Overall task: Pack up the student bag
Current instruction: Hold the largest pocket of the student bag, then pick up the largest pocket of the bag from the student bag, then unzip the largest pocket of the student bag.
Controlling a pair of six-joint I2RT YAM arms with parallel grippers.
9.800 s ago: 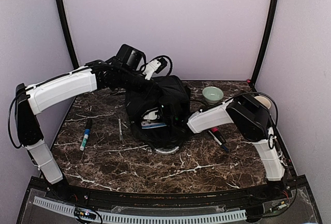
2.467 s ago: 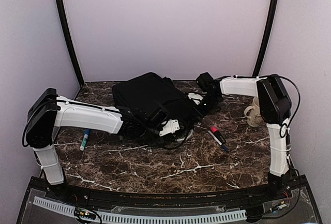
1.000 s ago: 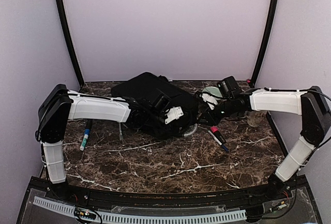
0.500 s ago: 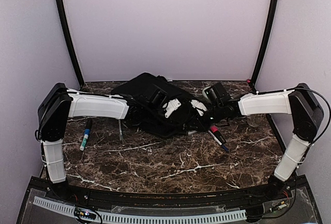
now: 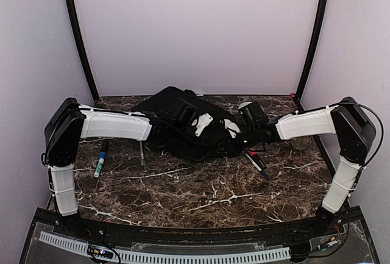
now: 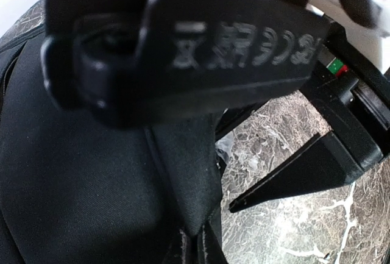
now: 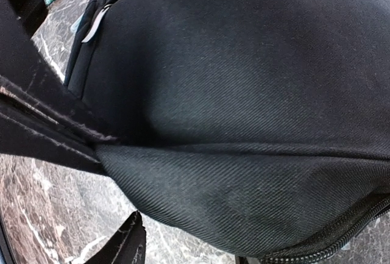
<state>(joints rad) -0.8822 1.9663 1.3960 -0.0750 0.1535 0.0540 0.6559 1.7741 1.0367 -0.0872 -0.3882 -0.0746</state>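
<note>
The student bag (image 5: 170, 108), a large black backpack, lies flat at the back middle of the table. It fills the left wrist view (image 6: 91, 172) and the right wrist view (image 7: 244, 93). My left gripper (image 5: 210, 128) is at the bag's near right corner, shut on a pinched fold of its fabric (image 6: 196, 224). My right gripper (image 5: 229, 132) presses against the same corner from the right. Its fingertips stand apart, so it is open. A black strap (image 6: 292, 175) runs across the marble beside the bag.
A red and black marker (image 5: 256, 161) lies right of the bag. A blue and green marker (image 5: 100, 161) and a thin grey pen (image 5: 141, 152) lie to its left. A green bowl (image 5: 245, 104) peeks out behind the right wrist. The walls are close on three sides.
The bag, held up at first, now lies flat. In the last second my right gripper has moved left up to the bag's corner. My left gripper has shifted slightly back.
</note>
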